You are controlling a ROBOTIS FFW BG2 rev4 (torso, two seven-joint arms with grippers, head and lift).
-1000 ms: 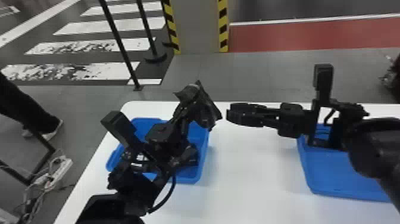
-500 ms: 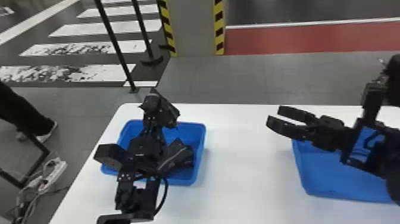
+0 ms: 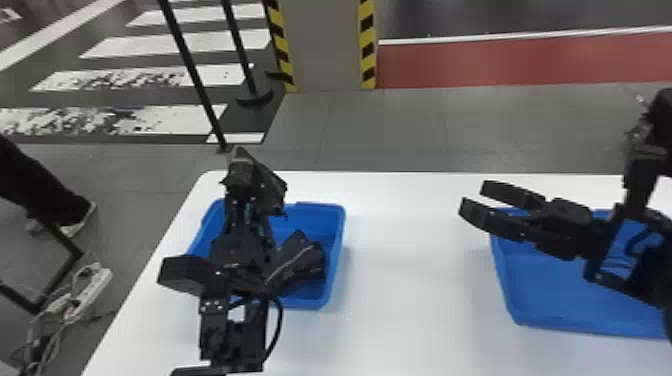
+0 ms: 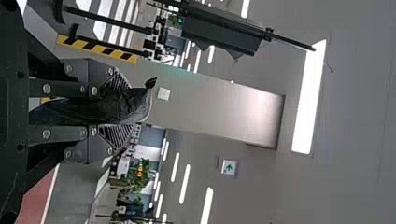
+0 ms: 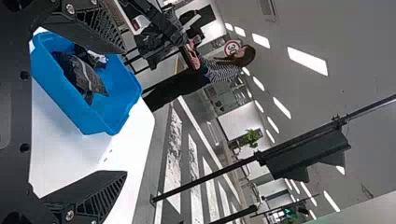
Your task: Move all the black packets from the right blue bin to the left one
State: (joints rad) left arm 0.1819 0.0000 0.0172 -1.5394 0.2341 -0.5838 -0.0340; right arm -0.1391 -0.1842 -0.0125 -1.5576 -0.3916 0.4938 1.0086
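Over the left blue bin (image 3: 336, 260) stands my left gripper (image 3: 242, 172), shut on a black packet (image 3: 272, 192). In the left wrist view the left gripper (image 4: 123, 105) pinches that packet (image 4: 88, 109) between both fingers. More black packets (image 3: 305, 262) lie inside the left bin; the right wrist view shows packets (image 5: 79, 72) in this bin (image 5: 109, 112) too. My right gripper (image 3: 472, 200) is open beside and above the right blue bin (image 3: 560, 290), pointing left, with nothing between its fingers. In the right wrist view the right gripper (image 5: 122, 112) has its fingers wide apart.
Both bins stand on a white table (image 3: 410, 280), with bare tabletop between them. The right arm covers part of the right bin. Beyond the table's left edge, a power strip (image 3: 90, 290) with cables and a person's leg are on the floor side.
The left gripper swung left over the left bin with its packet. The right gripper parted from that packet and drew back to the right, its fingers now open.
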